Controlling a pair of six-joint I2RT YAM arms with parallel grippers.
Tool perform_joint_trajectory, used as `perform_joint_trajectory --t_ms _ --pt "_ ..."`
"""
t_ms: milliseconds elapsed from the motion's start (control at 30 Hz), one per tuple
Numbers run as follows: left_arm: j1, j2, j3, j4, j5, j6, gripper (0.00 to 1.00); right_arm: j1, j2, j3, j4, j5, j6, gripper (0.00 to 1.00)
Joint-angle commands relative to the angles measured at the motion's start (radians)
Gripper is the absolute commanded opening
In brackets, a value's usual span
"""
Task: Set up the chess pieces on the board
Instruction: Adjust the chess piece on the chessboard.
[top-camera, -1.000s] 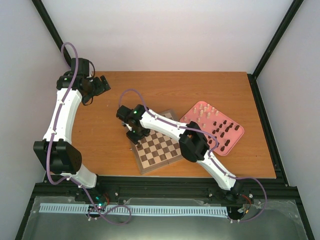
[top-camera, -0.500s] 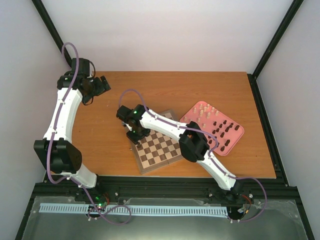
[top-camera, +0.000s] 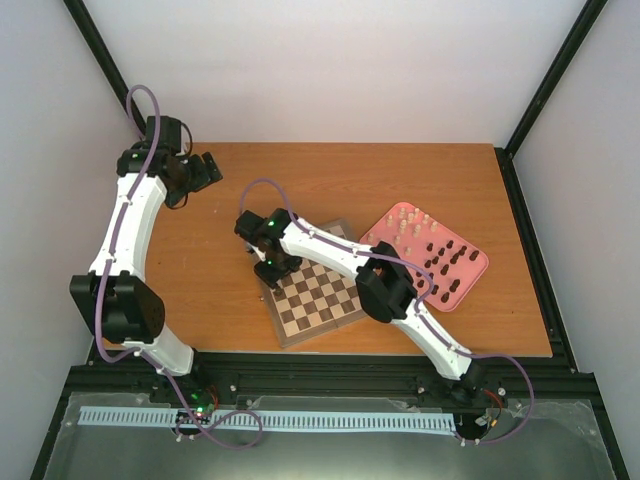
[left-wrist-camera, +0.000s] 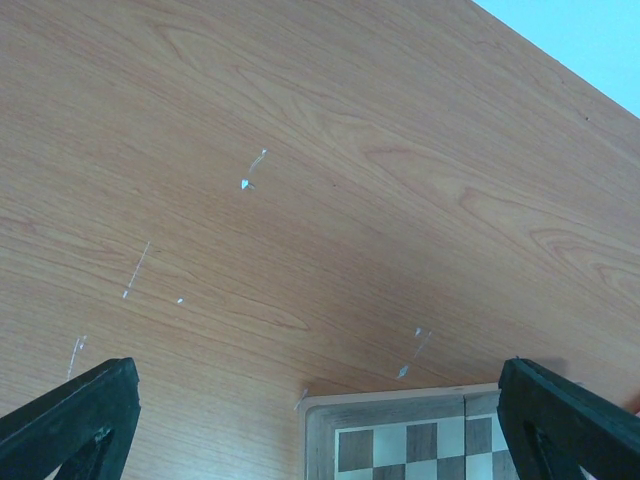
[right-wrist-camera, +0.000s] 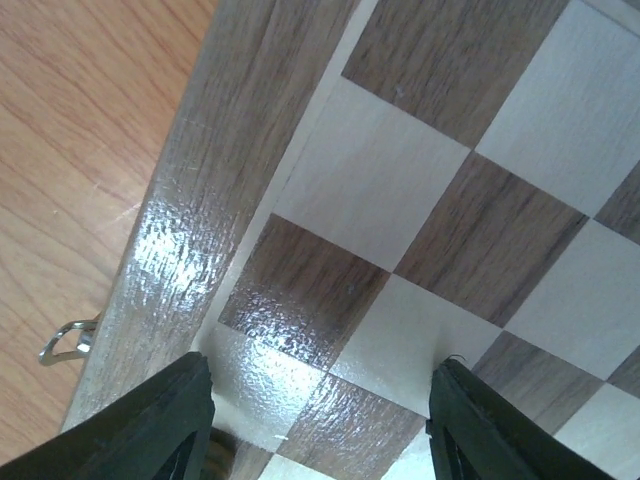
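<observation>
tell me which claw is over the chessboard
The right claw, poised above the board's left corner with its jaws apart. The left claw hangs over the wooden table, well away from the board.

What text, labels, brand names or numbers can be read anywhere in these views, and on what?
None can be read.
The board, the pink tray, the chess pieces and the table show no writing.
The board's border carries no letters or numbers in the right wrist close-up.
Any marks on the left arm or right arm are too small to tell.
</observation>
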Motion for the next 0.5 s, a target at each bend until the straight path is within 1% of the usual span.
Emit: perform_joint_trajectory --t_ms 0,267,467 --pt "-0.006 0.014 0.049 -0.01 -0.013 0.016 1.0 -0.013 0.029 0.021 -0.012 -0.025 -0.02 0.6" --pt "-0.006 0.024 0.052 -0.011 -0.015 0.016 1.0 -0.017 0.015 0.03 0.007 -0.038 -0.036 0.61" --pt "-0.006 0.031 0.062 -0.014 -0.012 0.016 1.0 -0.017 -0.053 0.043 0.056 -0.047 -0.05 0.62"
